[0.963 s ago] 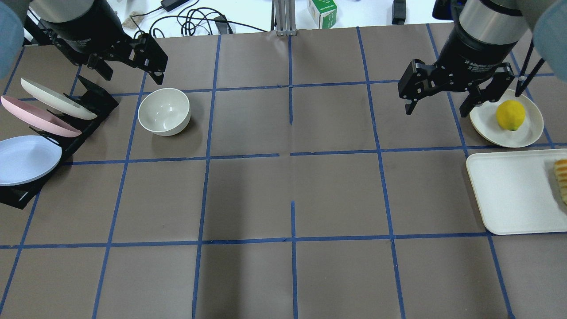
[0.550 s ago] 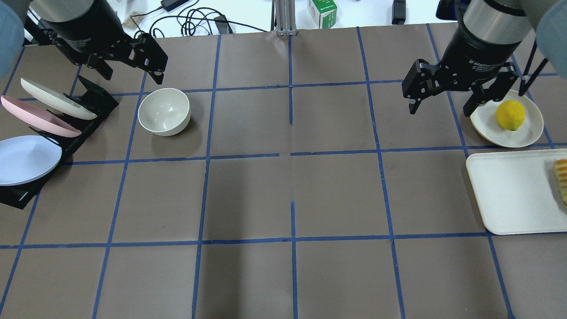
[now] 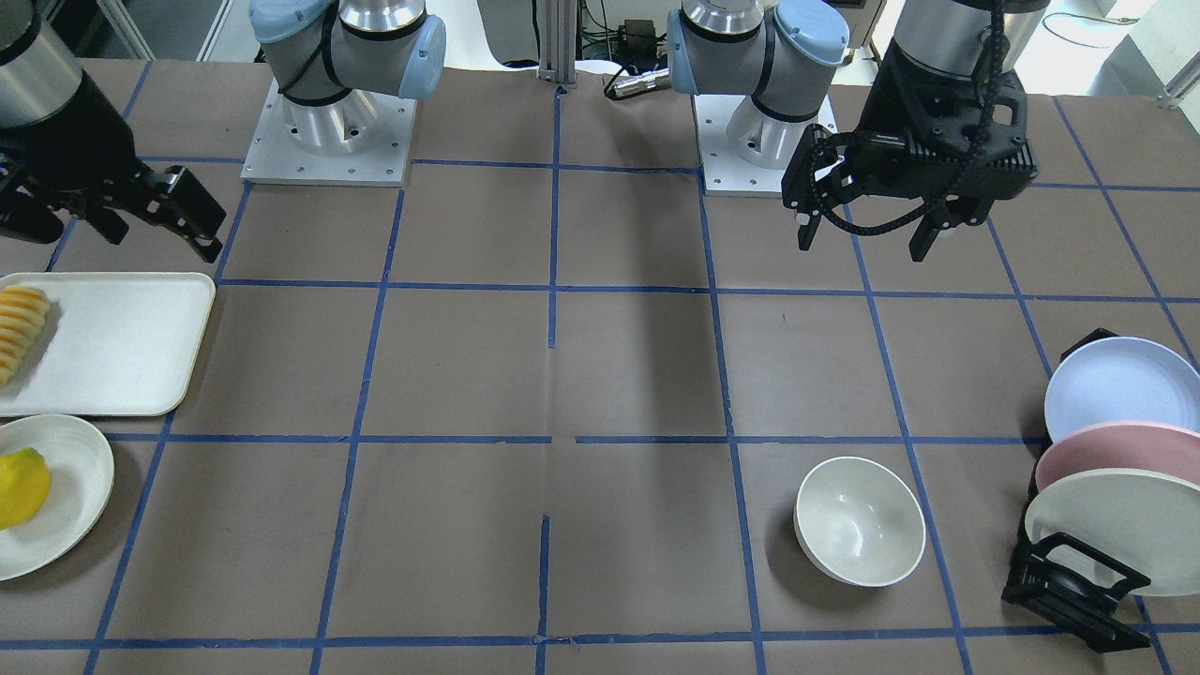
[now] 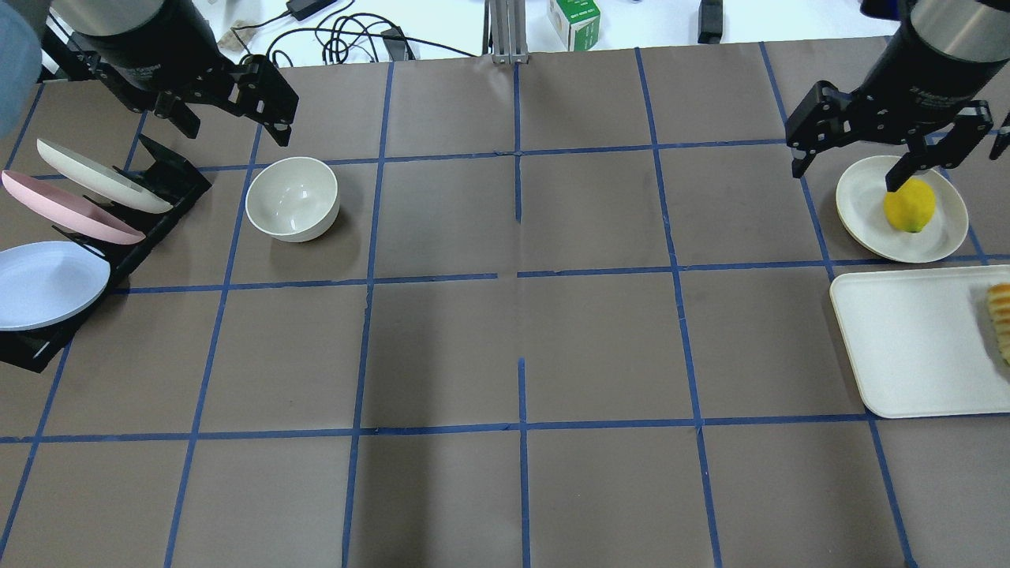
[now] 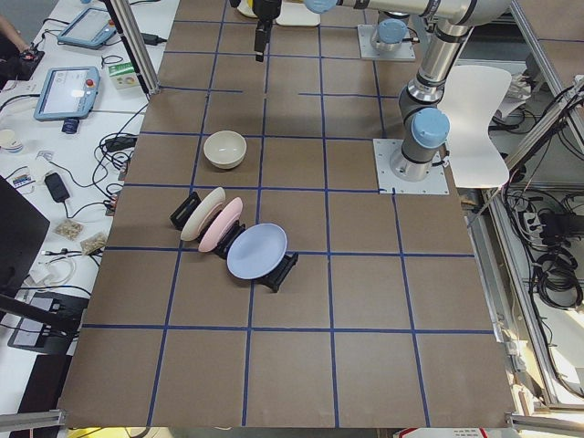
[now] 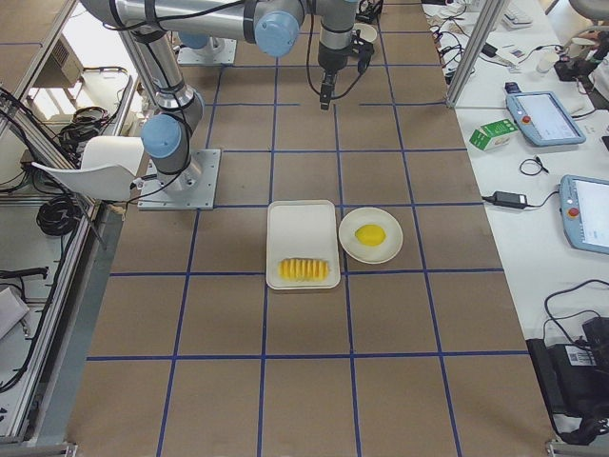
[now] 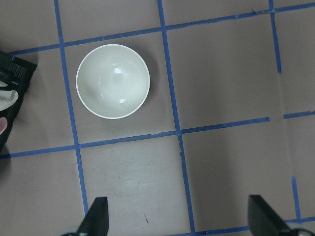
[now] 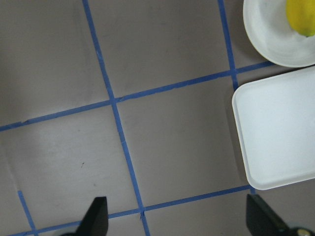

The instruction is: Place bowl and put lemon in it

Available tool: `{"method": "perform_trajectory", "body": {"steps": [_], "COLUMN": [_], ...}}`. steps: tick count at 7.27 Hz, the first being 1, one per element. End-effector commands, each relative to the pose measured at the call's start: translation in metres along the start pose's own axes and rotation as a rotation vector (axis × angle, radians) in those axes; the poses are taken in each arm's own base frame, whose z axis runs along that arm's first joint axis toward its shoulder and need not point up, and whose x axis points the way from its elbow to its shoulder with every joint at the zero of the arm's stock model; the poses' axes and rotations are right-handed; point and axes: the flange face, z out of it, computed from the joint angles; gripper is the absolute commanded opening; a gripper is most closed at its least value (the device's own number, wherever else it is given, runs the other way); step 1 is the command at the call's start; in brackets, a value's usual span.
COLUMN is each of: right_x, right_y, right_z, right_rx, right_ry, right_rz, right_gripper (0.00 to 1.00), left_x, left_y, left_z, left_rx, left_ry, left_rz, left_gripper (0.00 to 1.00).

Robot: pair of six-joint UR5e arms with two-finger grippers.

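Note:
The off-white bowl (image 4: pixel 292 197) stands upright and empty on the table's left side, next to the plate rack; it also shows in the front view (image 3: pixel 860 520) and the left wrist view (image 7: pixel 112 81). My left gripper (image 4: pixel 237 134) is open and empty, high above the table just behind the bowl. The yellow lemon (image 4: pixel 910 205) lies on a shallow white plate (image 4: pixel 860 221) at the right, and shows at the top corner of the right wrist view (image 8: pixel 301 14). My right gripper (image 4: pixel 844 177) is open and empty, high above the table to the left of the plate.
A black rack (image 4: pixel 162 177) with a cream, a pink and a light blue plate stands at the far left. A white tray (image 4: pixel 907 347) with sliced orange-yellow ridged food (image 4: pixel 1000 315) lies in front of the lemon's plate. Cables and a green box lie beyond the table's far edge.
My right gripper has moved to the right, toward the lemon's plate. The left gripper, the bowl and the lemon have stayed in place.

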Motion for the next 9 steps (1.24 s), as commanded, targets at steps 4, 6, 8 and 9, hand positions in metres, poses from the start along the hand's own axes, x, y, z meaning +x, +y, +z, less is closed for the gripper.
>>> {"method": "perform_trajectory", "body": {"steps": [4, 6, 8, 9], "right_x": [0.132, 0.183, 0.215, 0.218], "right_y": [-0.095, -0.127, -0.153, -0.159], "right_z": [0.075, 0.116, 0.156, 0.175], "right_rx": [0.042, 0.075, 0.119, 0.112], "right_ry": [0.006, 0.024, 0.049, 0.046], "right_rz": [-0.030, -0.153, -0.232, -0.254], "right_gripper": [1.00, 1.00, 1.00, 1.00], "left_x": [0.009, 0.005, -0.037, -0.068], "left_y": [-0.004, -0.006, -0.022, -0.029], "left_z": [0.021, 0.031, 0.077, 0.106], "left_rx": [-0.013, -0.039, -0.091, -0.089], "left_ry": [0.101, 0.103, 0.102, 0.095], "left_rz": [-0.039, -0.190, -0.263, -0.284], "left_gripper": [1.00, 1.00, 1.00, 1.00]}}
